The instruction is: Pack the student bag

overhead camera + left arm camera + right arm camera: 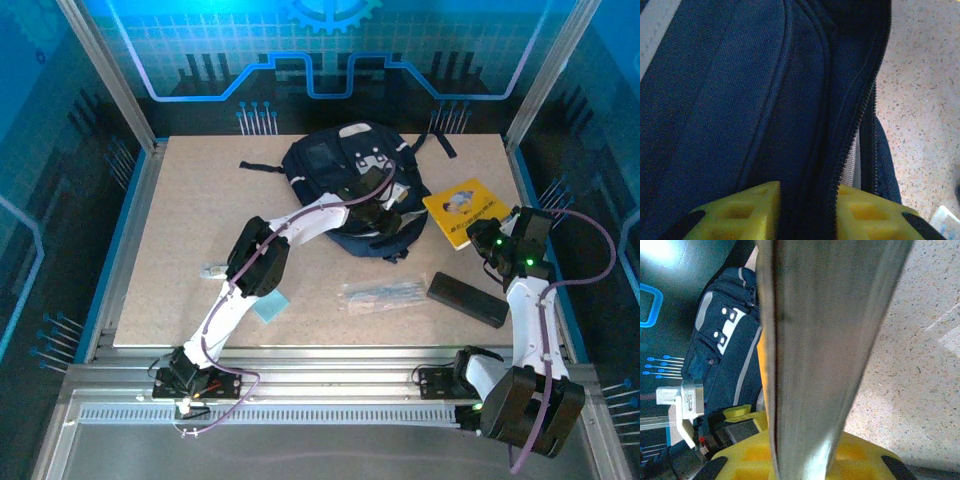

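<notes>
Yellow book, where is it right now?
In the top view, the yellow book is on the right side of the table, just right of the student bag, with its near corner pinched in the right hand.

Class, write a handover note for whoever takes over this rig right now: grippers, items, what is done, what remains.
Left gripper: closed on the zip edge of the student bag.
Right gripper: shut on the yellow book, just right of the bag.
On the table: black case, clear pen packet, small light blue item, all nearer the arms.
Done: bag gripped, book grasped; nothing visibly packed.
Left: open the bag, put the book and the rest in.
</notes>
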